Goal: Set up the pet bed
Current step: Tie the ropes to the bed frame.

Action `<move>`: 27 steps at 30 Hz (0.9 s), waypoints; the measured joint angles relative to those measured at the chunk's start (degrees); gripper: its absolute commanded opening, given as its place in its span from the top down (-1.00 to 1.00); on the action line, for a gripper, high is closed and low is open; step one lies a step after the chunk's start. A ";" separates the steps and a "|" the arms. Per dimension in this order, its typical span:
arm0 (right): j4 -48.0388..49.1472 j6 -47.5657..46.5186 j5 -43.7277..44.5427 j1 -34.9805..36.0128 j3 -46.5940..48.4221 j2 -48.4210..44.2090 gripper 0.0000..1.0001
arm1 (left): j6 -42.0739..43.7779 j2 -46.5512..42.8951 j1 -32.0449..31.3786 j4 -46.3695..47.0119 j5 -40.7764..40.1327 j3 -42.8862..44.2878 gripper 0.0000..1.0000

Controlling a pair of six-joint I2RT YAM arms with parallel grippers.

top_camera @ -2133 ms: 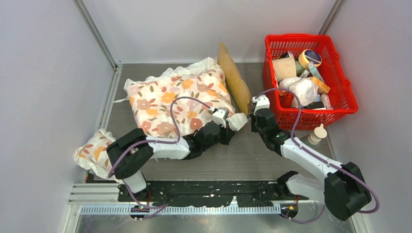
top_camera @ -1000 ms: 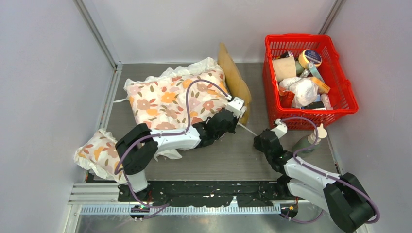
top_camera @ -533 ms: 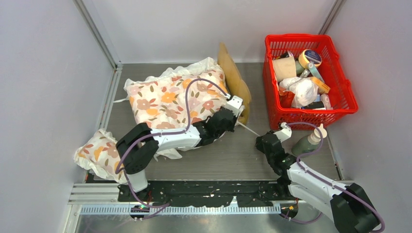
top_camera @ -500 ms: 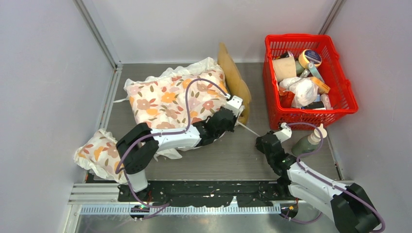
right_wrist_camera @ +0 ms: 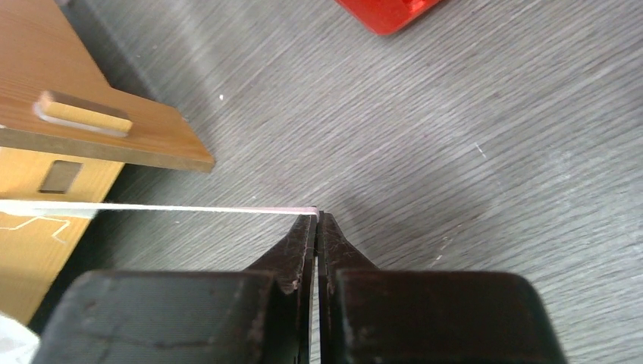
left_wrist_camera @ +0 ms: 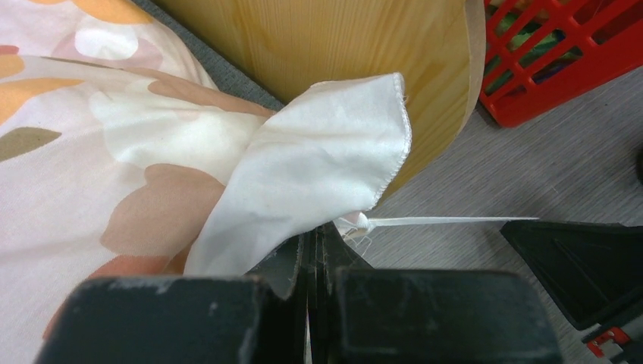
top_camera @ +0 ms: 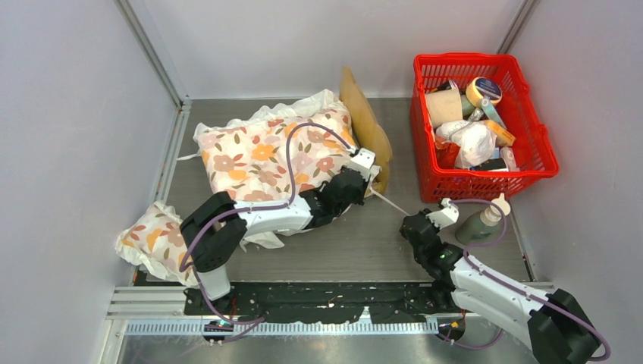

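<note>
Your left gripper (left_wrist_camera: 315,239) is fully closed on the white corner flap (left_wrist_camera: 318,167) of the floral cushion (top_camera: 265,155), beside the knot of a thin white tie string (left_wrist_camera: 440,221). Your right gripper (right_wrist_camera: 317,224) is fully closed on that string's free end, which runs taut. The wooden headboard of the pet bed (top_camera: 365,125) shows, between the cushion and the red basket (top_camera: 462,56)

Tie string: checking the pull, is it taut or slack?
Taut: the tie string runs straight from the cushion corner in the left gripper to the shut right gripper.
</note>
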 measured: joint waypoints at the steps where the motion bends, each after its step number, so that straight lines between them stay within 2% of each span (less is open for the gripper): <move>1: 0.00 0.02 0.24 0.15 0.00 0.59 0.84 | -0.24 -0.17 0.00 0.24 0.20 -0.39 1.00; 6: 1.51 -2.16 0.70 0.28 0.00 2.12 0.55 | -1.55 -2.03 0.31 2.25 3.56 -3.37 1.00; 7: 2.01 -3.58 0.79 0.28 0.00 1.95 0.42 | -1.70 -2.47 0.42 2.45 4.46 -3.76 0.93; 9: 2.58 -6.47 0.76 0.28 0.11 1.22 0.18 | -2.10 -3.80 0.37 2.62 6.45 -4.76 0.64; 14: 2.34 -13.00 0.50 0.28 3.91 -1.11 -0.23 | -2.51 -7.76 -1.03 2.25 8.00 -6.93 0.15; 15: 2.16 -14.10 0.35 0.28 5.31 -1.57 -0.25 | -2.56 -8.59 -1.33 2.08 8.17 -7.26 0.00; 17: 1.75 -15.21 0.20 0.28 6.91 -1.99 -0.27 | -2.54 -10.23 -1.84 1.95 8.61 -8.09 -0.10; 23: -1.57 -18.60 -0.83 0.28 9.40 -2.12 -0.21 | -2.75 -14.99 -3.30 1.20 9.01 -11.15 -0.13; 27: -4.20 -26.10 -4.13 0.28 13.66 -3.72 -0.18 | -2.43 -20.46 -3.34 -2.60 8.72 -13.42 -0.08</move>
